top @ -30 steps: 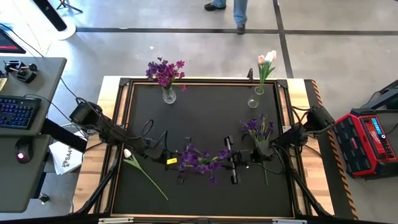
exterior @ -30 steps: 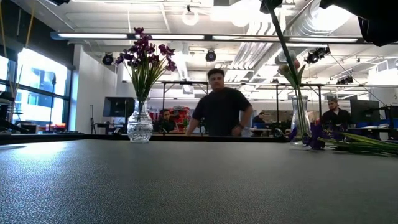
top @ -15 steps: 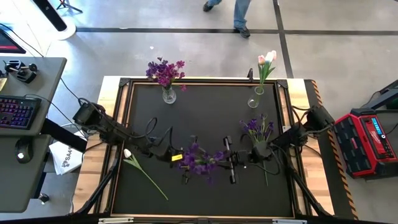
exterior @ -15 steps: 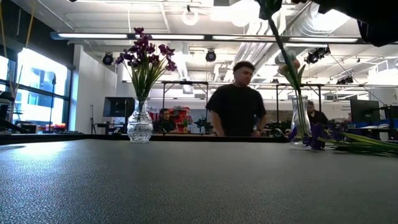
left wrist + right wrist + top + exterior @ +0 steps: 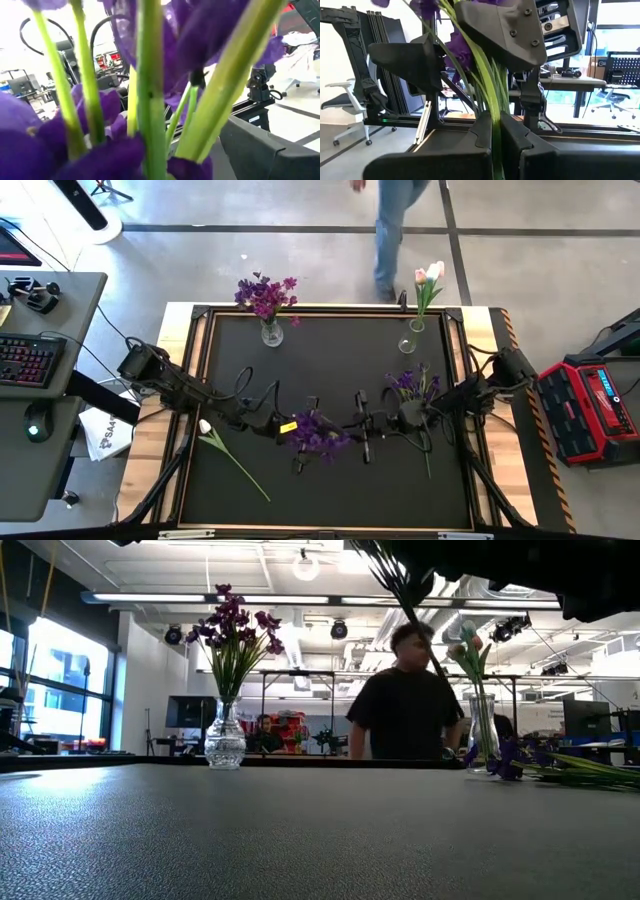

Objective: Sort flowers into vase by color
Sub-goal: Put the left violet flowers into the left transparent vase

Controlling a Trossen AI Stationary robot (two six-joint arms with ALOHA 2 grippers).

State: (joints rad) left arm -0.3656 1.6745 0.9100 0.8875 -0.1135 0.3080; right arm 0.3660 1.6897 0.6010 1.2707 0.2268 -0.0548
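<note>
A purple flower (image 5: 320,437) with several green stems hangs in the air over the middle of the table, between my two grippers. My right gripper (image 5: 352,430) is shut on its stems. My left gripper (image 5: 465,50) is open, one finger on either side of the blooms, which fill the left wrist view (image 5: 150,100). The far-left vase (image 5: 271,332) holds purple flowers and the far-right vase (image 5: 408,343) holds pink and white tulips. Another purple flower (image 5: 415,388) lies on the mat at the right. A white tulip (image 5: 206,427) lies at the left. My right gripper pinches the bundle of green stems (image 5: 493,117) between its two fingers, roughly level, coming from the table's right and lying along the stems. The flower is lifted clear of the table, its blooms toward my left gripper. Whether my left gripper's fingers (image 5: 505,27) touch the stems, I cannot tell.
The black mat has a raised frame (image 5: 205,380) around it. The near half of the mat (image 5: 340,490) has free room. A person (image 5: 405,710) stands beyond the far edge. A red case (image 5: 590,410) sits off the table's right side.
My right gripper has carried the purple flower toward the table's left, bringing its blooms between my left gripper's open fingers. My left gripper has shifted slightly toward the right. The person behind the table has walked to the right.
</note>
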